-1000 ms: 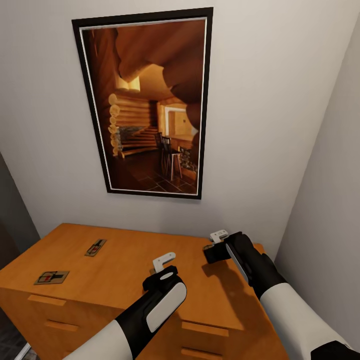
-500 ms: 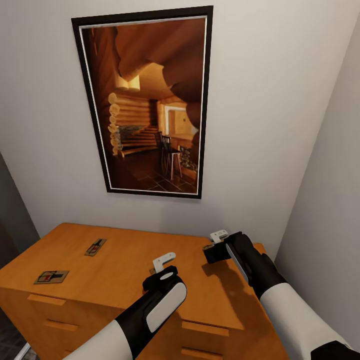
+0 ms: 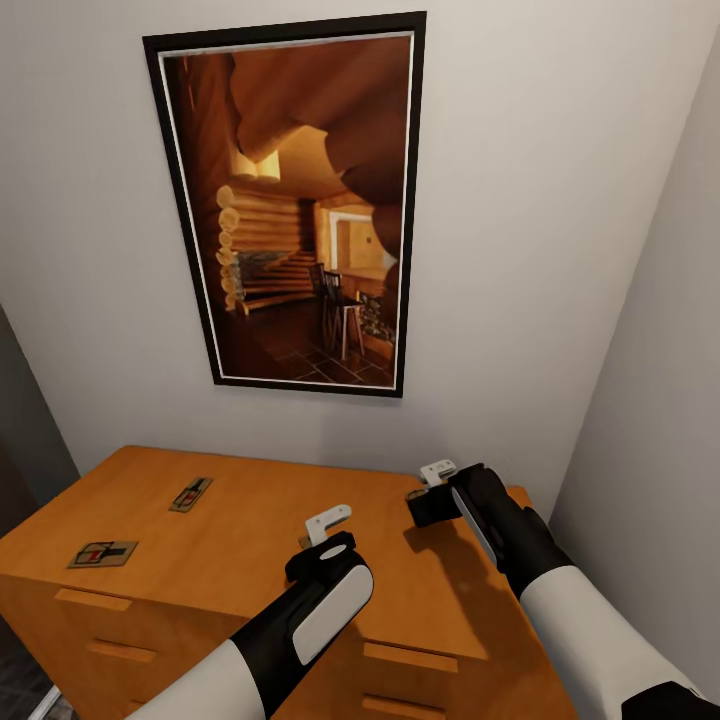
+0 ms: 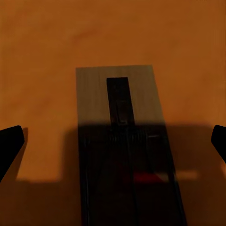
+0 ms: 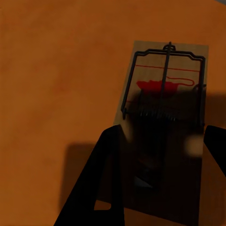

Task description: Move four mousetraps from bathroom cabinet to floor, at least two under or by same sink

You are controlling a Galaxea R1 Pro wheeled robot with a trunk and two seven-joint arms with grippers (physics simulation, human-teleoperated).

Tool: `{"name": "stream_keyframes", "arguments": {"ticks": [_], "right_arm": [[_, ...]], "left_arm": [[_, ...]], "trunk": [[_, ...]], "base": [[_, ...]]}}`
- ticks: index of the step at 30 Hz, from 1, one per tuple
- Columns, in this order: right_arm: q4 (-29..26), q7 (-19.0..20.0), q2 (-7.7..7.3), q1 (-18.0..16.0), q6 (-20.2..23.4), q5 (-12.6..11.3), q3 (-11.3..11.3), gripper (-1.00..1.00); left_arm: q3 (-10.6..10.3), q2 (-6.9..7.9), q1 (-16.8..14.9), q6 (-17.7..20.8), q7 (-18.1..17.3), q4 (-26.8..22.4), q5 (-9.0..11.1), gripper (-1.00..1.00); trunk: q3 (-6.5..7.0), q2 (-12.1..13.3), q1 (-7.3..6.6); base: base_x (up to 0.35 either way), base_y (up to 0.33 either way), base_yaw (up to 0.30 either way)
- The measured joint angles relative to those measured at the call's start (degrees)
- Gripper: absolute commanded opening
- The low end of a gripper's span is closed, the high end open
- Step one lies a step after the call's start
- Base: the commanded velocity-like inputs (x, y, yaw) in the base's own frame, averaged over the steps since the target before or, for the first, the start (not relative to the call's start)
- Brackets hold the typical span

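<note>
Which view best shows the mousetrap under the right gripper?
The right wrist view: the mousetrap lies flat on the cabinet, spring and red printed mouse visible. In the head view, the right gripper hides it.

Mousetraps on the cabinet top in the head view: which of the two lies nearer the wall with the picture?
The mousetrap farther back, angled diagonally; the other mousetrap lies nearer the cabinet's front edge.
</note>
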Motion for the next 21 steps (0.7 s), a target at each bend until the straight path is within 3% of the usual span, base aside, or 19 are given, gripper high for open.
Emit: {"name": "stream_keyframes", "arguments": {"ticks": [17,18,21], "right_arm": [[0.0,-0.1,0.00,0.0,0.0,0.0,0.0,-1.00],[0.0,-0.1,0.00,0.0,0.0,0.0,0.0,-1.00],[0.0,-0.1,0.00,0.0,0.0,0.0,0.0,-1.00]], "left_arm": [[-0.1,0.00,0.0,0.1,0.1,0.0,-0.1,1.00],[-0.1,0.00,0.0,0.1,0.1,0.0,-0.1,-1.00],[-0.1,0.00,0.0,0.1,0.1,0.0,-0.2,-1.00]], "trunk": [[0.00,0.0,0.00],[0.00,0.0,0.00],[0.00,0.0,0.00]], "base": [[0.000,0.000,0.000],[0.000,0.000,0.000],[0.000,0.000,0.000]]}}
